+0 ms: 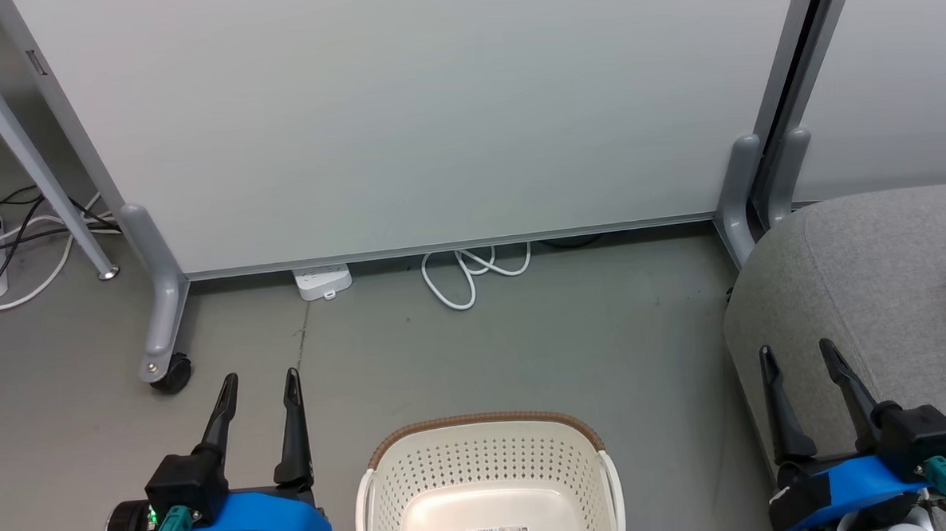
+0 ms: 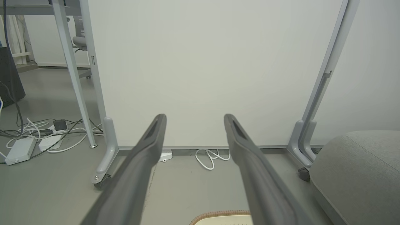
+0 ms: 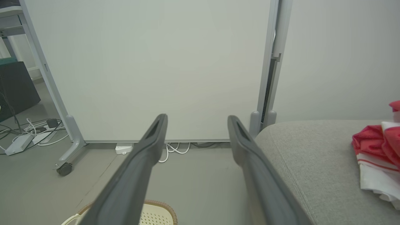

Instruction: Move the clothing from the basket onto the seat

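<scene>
On the seat (image 3: 312,150), the clothing (image 3: 376,150) lies bunched, possibly several garments. The basket (image 1: 489,456) stands on the floor (image 1: 524,335) between left gripper (image 1: 261,377) and right gripper (image 1: 795,347), both spread wide, unloaded.

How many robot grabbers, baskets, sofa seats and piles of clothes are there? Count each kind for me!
Grippers: 2, the left gripper and the right gripper, both open
basket: 1, cream with a brown rim
seat: 1, grey
Heap of red and white clothing: 1, lying on the seat
Total: 5
</scene>
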